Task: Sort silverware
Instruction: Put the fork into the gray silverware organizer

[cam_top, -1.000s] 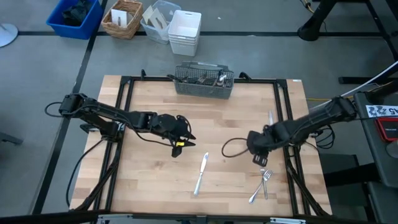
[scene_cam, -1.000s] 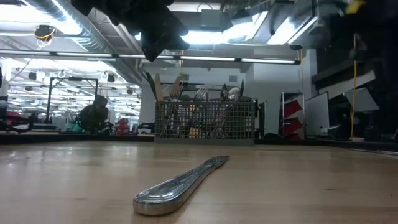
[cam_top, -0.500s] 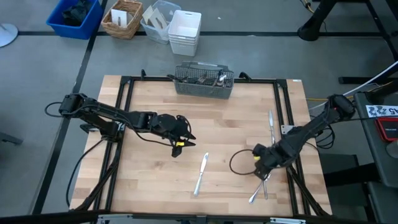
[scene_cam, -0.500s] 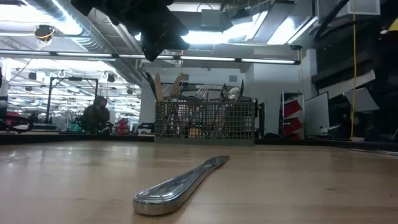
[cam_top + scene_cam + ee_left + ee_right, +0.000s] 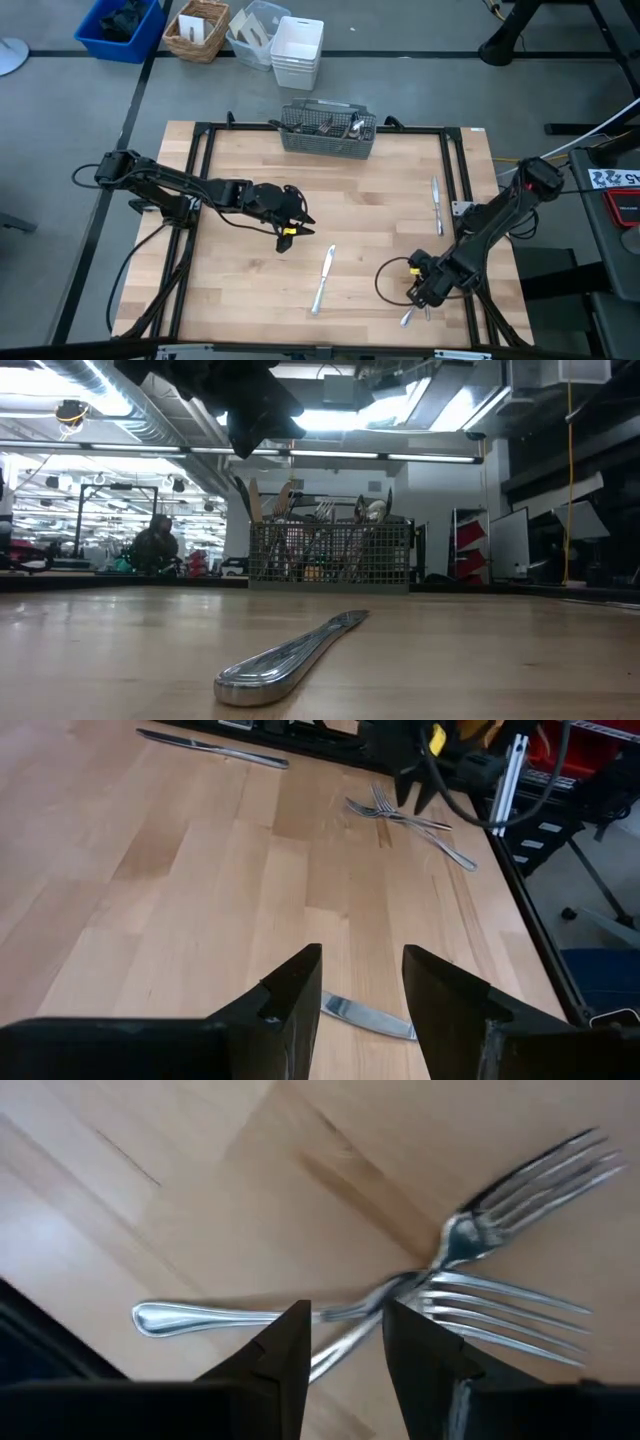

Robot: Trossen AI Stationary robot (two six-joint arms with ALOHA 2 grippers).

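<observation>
Two silver forks [image 5: 470, 1240] lie crossed on the wooden table near its near right corner [image 5: 406, 318]. My right gripper [image 5: 425, 292] hangs low over them, open, its fingers [image 5: 345, 1345] standing either side of one fork's handle without visible contact. A table knife [image 5: 322, 280] lies flat mid-table, closer to the near edge [image 5: 290, 655]. My left gripper [image 5: 287, 236] hovers open left of that knife, and the knife's tip [image 5: 372, 1016] shows between its fingers [image 5: 362, 960]. A second knife [image 5: 437, 205] lies by the right rail.
The grey wire-mesh caddy [image 5: 328, 130] stands at the far edge, holding more silverware upright [image 5: 330, 552]. A black frame rail [image 5: 462, 190] runs along the table's right side. Bins and baskets [image 5: 298, 50] sit on the floor beyond the far edge. Bare wood lies between the arms.
My right gripper has travelled toward the table's near edge, from beside the right rail to a spot directly over the two crossed forks. The forks, both knives and my left arm have stayed where they were.
</observation>
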